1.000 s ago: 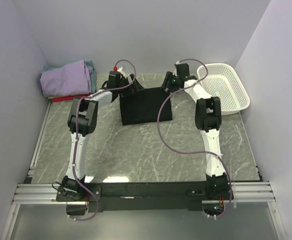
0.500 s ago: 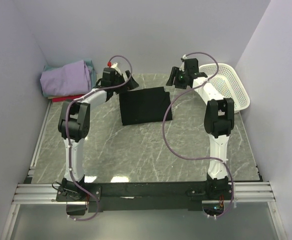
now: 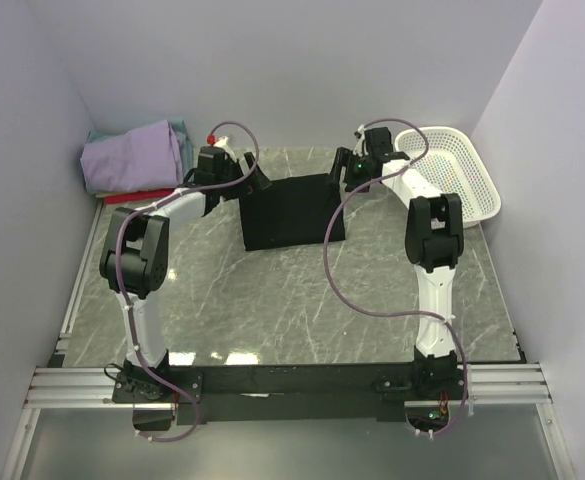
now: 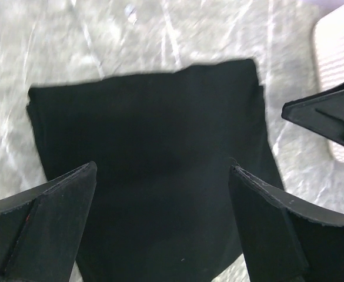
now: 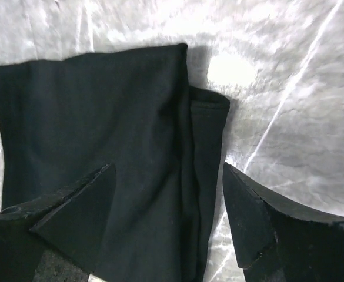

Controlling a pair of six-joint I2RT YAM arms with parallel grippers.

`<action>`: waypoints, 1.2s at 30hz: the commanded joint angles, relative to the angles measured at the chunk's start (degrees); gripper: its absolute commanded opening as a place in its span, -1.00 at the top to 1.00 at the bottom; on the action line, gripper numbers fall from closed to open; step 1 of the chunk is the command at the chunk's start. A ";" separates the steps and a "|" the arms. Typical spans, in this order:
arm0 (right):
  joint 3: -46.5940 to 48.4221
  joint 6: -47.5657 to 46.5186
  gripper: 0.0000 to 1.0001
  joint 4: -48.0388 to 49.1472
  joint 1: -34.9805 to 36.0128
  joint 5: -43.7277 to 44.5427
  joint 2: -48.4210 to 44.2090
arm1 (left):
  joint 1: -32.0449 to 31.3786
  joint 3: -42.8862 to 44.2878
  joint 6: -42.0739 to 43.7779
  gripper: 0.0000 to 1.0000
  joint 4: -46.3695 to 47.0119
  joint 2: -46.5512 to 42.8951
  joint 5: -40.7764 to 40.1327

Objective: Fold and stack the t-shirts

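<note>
The left gripper point(image 4: 163, 170) has its jaws wide and empty above the folded black cloth t-shirt point(image 3: 290, 212). The right gripper point(image 5: 167, 170) is likewise spread and empty over its layered side edge. The shirt lies flat at upper centre of the top view, no print showing. Expect light, limp cloth; pinch all layers at an edge.

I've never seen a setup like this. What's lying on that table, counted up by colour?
Black folded cloth shirt, mid-table: 1
Lavender folded cloth shirt, top of the left pile: 1
Teal folded cloth, in that pile: 1
Red folded cloth, under that pile: 1
White plastic mesh basket, far right: 1
Total: 5
</note>
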 commanded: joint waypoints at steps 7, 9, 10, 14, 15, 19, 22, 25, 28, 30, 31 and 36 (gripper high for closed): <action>8.61 -0.12 -0.61 -4.82 0.37 -6.28 6.35 | 0.02 0.67 1.02 -0.99 0.00 2.64 -3.99; 10.09 -0.03 -0.61 -5.43 0.37 -7.51 7.58 | 0.02 1.46 0.93 -0.99 -0.36 3.60 -4.26; 10.80 -0.20 -0.61 -6.31 0.63 -7.95 8.02 | 0.02 1.82 0.93 -0.99 -0.62 3.95 -4.26; 12.47 -0.82 -0.61 -7.98 1.68 -9.45 10.04 | 0.02 2.96 0.84 -0.99 -0.97 5.18 -4.35; 13.09 -0.99 -0.62 -8.34 2.21 -9.88 10.31 | 0.02 3.48 0.85 -0.99 -1.15 5.36 -4.35; 14.85 -1.61 -0.61 -10.62 3.27 -11.29 12.15 | 0.02 4.37 0.93 -0.99 -1.59 5.80 -4.09; 14.41 -1.35 -0.59 -10.71 3.80 -13.05 12.77 | 0.02 5.16 1.11 -0.99 -2.03 6.59 -3.91; 13.89 -1.00 -0.45 -11.07 3.88 -15.07 12.77 | 0.02 6.21 1.02 -0.99 -2.64 7.56 -3.03; 9.94 -0.38 -0.08 -8.87 3.88 -15.60 10.76 | 0.02 6.65 0.93 -0.99 -2.73 8.00 -2.42; 7.83 -0.38 0.26 -8.34 3.71 -15.78 9.96 | 0.02 6.48 1.02 -0.99 -2.73 8.09 -2.15; 6.95 -0.38 0.41 -8.08 3.88 -16.04 9.00 | 0.02 6.39 1.11 -0.99 -2.82 8.17 -2.06; -2.27 0.58 1.00 -4.93 3.53 -16.30 3.90 | 0.02 5.07 2.07 -0.99 -3.69 7.39 -0.66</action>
